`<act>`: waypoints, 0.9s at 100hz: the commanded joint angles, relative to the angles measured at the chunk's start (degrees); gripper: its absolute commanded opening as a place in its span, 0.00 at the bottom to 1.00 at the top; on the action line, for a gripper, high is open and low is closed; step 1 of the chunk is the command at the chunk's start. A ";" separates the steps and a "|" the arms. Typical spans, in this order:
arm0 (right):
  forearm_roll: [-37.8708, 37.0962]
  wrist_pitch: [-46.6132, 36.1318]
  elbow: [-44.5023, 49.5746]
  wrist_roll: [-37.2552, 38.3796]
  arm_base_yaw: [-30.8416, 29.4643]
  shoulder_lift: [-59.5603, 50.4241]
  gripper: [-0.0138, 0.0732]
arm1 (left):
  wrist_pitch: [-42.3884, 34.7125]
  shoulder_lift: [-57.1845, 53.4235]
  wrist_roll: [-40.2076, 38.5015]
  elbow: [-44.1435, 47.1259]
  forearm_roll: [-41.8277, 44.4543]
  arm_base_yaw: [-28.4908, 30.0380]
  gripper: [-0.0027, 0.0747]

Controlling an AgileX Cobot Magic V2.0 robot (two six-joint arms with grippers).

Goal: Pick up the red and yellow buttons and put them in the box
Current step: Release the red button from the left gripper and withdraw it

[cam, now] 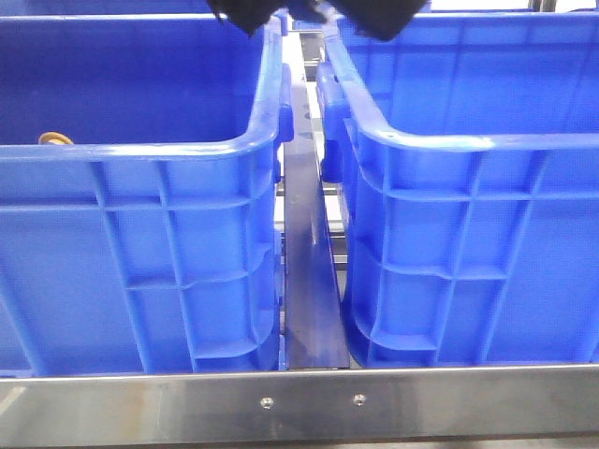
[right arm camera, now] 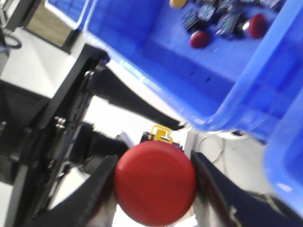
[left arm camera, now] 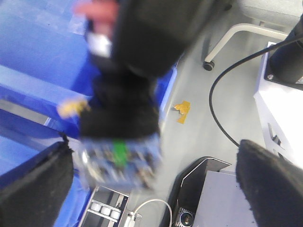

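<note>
The right gripper [right arm camera: 154, 189] grasps a red button [right arm camera: 155, 183]; the left gripper [left arm camera: 151, 184] is spread, the blurred part between its fingers hard to make out.

Right claw [right arm camera: 154, 189] clamps a red button [right arm camera: 155, 182]; left claw [left arm camera: 154, 182] gapes wide.

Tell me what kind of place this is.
Probably a lab or workshop sorting station: two blue crates on a metal-edged bench, push buttons piled in one crate, and cables over a grey floor. The right gripper holds a red button.
</note>
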 commanded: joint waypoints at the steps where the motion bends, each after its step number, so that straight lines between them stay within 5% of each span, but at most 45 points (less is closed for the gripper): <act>1: 1.75 -3.34 -2.80 -0.87 -1.67 -1.11 0.37 | -3.89 -2.32 -1.70 -1.87 -0.22 1.52 0.89; 22: 0.78 -8.28 -4.25 -1.79 -8.32 -1.11 0.37 | -3.89 -6.66 -3.93 -1.87 -0.43 8.62 0.89; 45: -3.59 -15.36 -4.45 -4.16 -14.39 -1.11 0.37 | -2.80 -11.55 -10.03 -1.08 1.10 23.14 0.89; 90: -15.67 -31.50 -4.45 -4.16 -15.38 2.22 0.37 | -3.14 -25.01 -10.34 9.79 1.89 53.15 0.89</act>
